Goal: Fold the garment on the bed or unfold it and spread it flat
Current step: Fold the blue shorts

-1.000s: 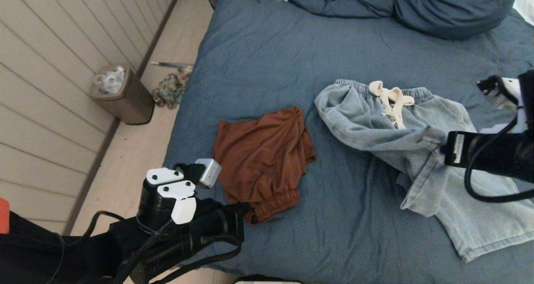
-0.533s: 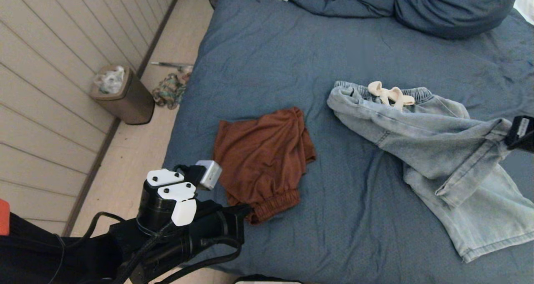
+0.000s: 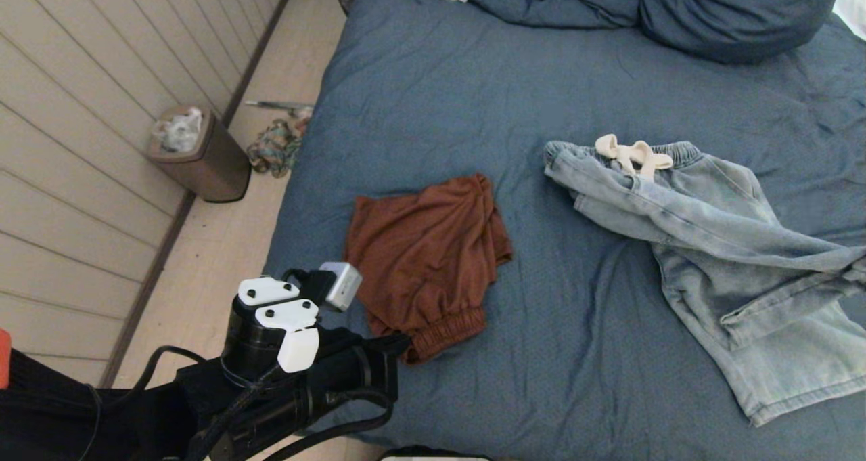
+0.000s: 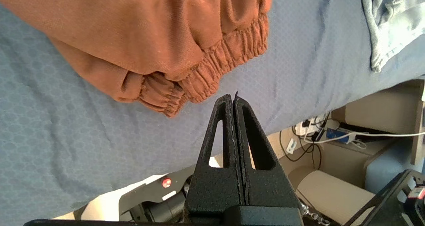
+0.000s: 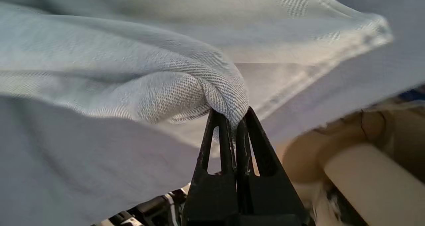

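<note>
right wrist view – right gripper (image 5: 236, 114) pinching pale denim shorts (image 5: 186, 86) – no legible writing.

My right arm has swung out past the right edge of the head view, dragging a leg of the pale denim shorts (image 3: 710, 244) with it. My right gripper (image 5: 236, 114) is pinched on a bunched fold of that denim. The leg that lay folded across the shorts is now drawn out long toward the right, and the waistband end has stayed about where it was on the bed (image 3: 473, 95).
</note>
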